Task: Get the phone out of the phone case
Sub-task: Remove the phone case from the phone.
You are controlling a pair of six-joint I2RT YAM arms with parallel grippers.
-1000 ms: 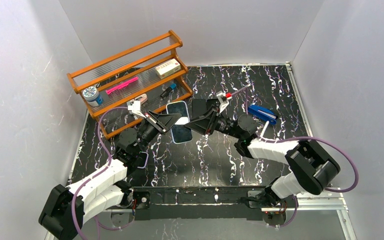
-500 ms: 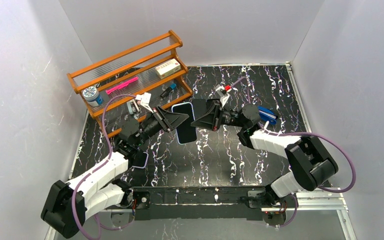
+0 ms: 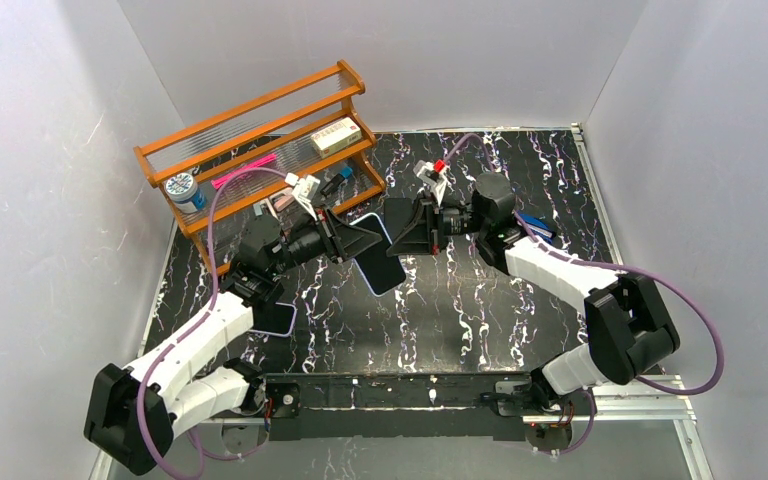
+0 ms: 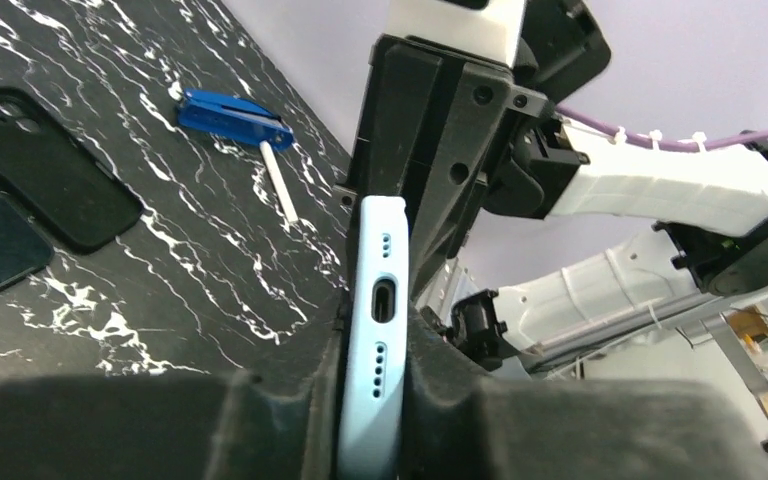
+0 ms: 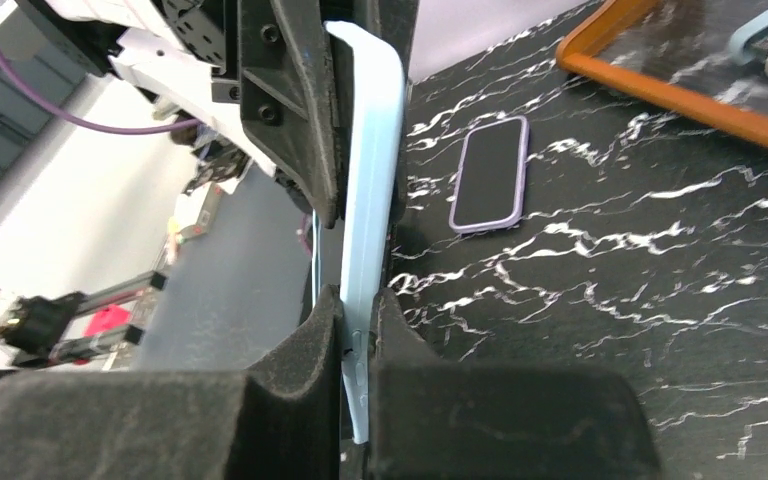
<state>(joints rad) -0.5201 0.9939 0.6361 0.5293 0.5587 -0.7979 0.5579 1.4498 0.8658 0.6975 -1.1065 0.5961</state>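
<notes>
A phone in a light blue case (image 3: pixel 382 264) hangs tilted above the table, held between both grippers. My left gripper (image 3: pixel 366 243) is shut on its left end. My right gripper (image 3: pixel 406 238) is shut on its right end. In the left wrist view the case's bottom edge (image 4: pixel 381 300) with the charging port stands upright between my fingers, and the right gripper is clamped just beyond it. In the right wrist view the case's side edge (image 5: pixel 368 230) with its buttons sits between my pads. I cannot tell whether the phone has come apart from the case.
An orange rack (image 3: pixel 250 125) with small items stands at the back left. A purple-cased phone (image 3: pixel 278 318) lies by the left arm. A black case (image 4: pixel 50 165), a blue stapler (image 4: pixel 232 108) and a white stick (image 4: pixel 280 192) lie on the marbled table (image 3: pixel 480 310).
Both grippers have turned, carrying the light blue phone with them. It has tilted and its lower end now points to the front right.
</notes>
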